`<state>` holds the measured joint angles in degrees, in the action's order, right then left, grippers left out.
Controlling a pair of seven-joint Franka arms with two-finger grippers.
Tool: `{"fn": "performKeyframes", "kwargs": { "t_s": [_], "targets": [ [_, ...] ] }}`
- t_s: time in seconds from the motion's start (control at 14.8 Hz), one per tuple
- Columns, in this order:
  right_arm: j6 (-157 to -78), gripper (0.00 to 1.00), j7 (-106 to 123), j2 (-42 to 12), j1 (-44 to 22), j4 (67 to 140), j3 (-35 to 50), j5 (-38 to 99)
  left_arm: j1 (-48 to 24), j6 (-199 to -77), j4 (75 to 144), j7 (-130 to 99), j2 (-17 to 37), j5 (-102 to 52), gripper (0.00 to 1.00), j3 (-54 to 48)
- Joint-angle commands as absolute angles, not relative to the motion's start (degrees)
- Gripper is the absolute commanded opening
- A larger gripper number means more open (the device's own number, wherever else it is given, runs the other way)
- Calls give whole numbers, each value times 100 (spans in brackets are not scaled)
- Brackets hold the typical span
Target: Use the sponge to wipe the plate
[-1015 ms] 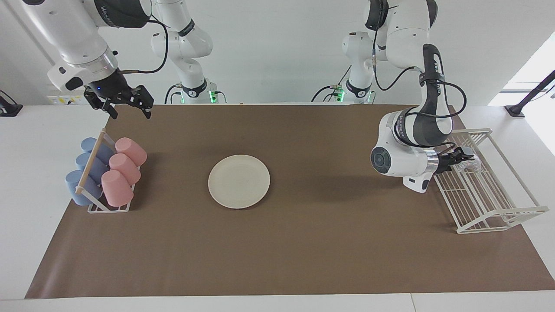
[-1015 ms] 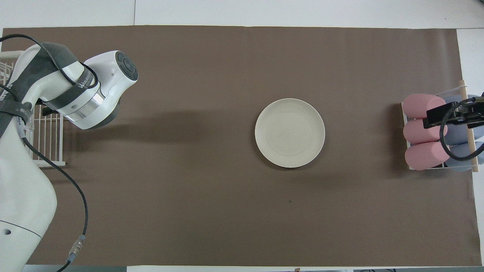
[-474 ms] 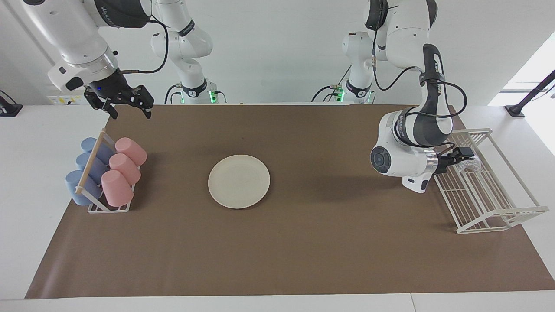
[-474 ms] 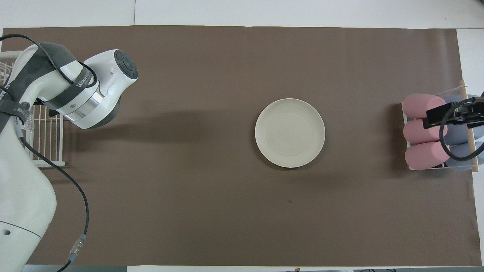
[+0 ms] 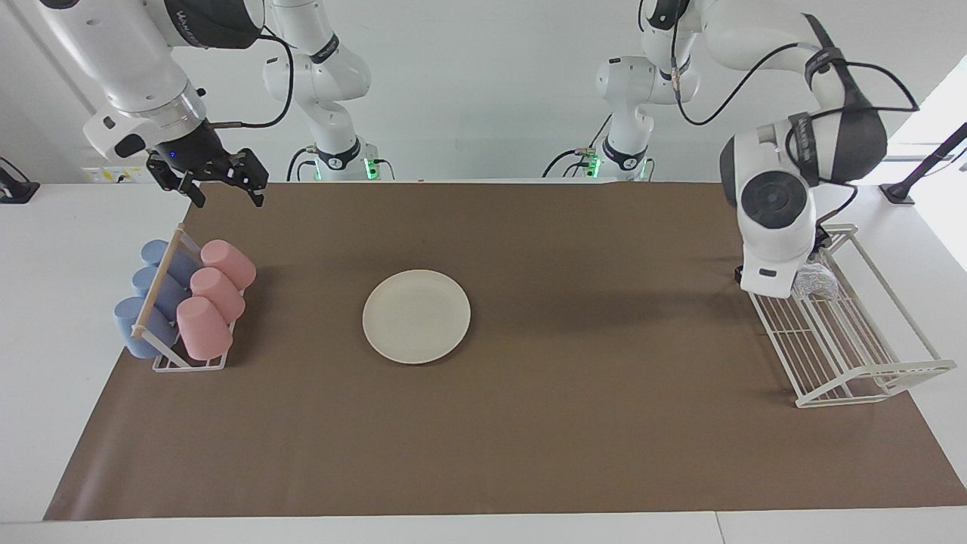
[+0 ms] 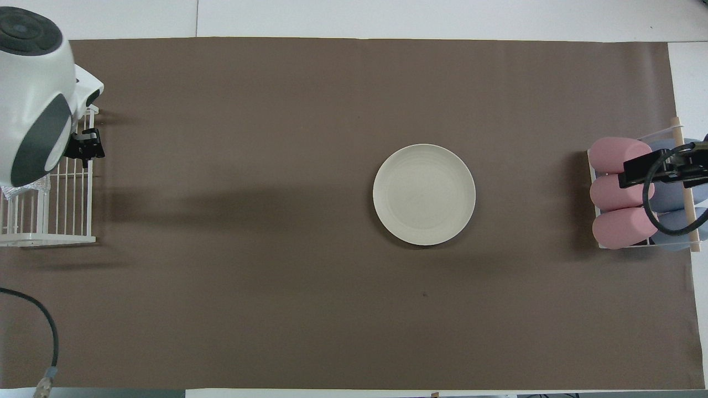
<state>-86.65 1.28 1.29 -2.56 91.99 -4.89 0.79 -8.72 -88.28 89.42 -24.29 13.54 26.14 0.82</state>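
Observation:
The cream-white plate (image 5: 416, 316) lies flat on the brown mat in the middle of the table; it also shows in the overhead view (image 6: 423, 194). The silvery sponge (image 5: 816, 282) sits in the white wire rack (image 5: 869, 374) at the left arm's end of the table. My left gripper (image 5: 802, 266) points down right at the sponge, mostly hidden by its own white hand, and is open, not gripping it. My right gripper (image 5: 225, 195) is open and empty, up in the air over the mat's edge by the cup rack.
A rack of pink and blue cups (image 5: 185, 298) stands at the right arm's end of the table, also seen in the overhead view (image 6: 625, 193). The wire rack shows in the overhead view (image 6: 50, 239) under the left arm.
My left arm's wrist has turned and risen a little at the wire rack. The sponge stays about where it was. The right arm has not moved.

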Motion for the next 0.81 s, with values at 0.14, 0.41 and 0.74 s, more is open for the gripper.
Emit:
{"fn": "performKeyframes", "kwargs": {
  "t_s": [0.14, 0.41, 0.74],
  "targets": [
    [-8569, 100, 9, 105, -246, 9123, -448, -35, -361, -8738, 9307, -2129, 187, 556, 100, 70],
    [-8578, 100, 9, 105, -246, 9114, -448, -35, -360, -8666, 9921, -1460, -604, 317, 100, 62],
    [-8569, 100, 9, 105, -246, 9114, -448, -26, -526, -8536, 9397, -1301, -388, -395, 100, 210]
  ]
}}
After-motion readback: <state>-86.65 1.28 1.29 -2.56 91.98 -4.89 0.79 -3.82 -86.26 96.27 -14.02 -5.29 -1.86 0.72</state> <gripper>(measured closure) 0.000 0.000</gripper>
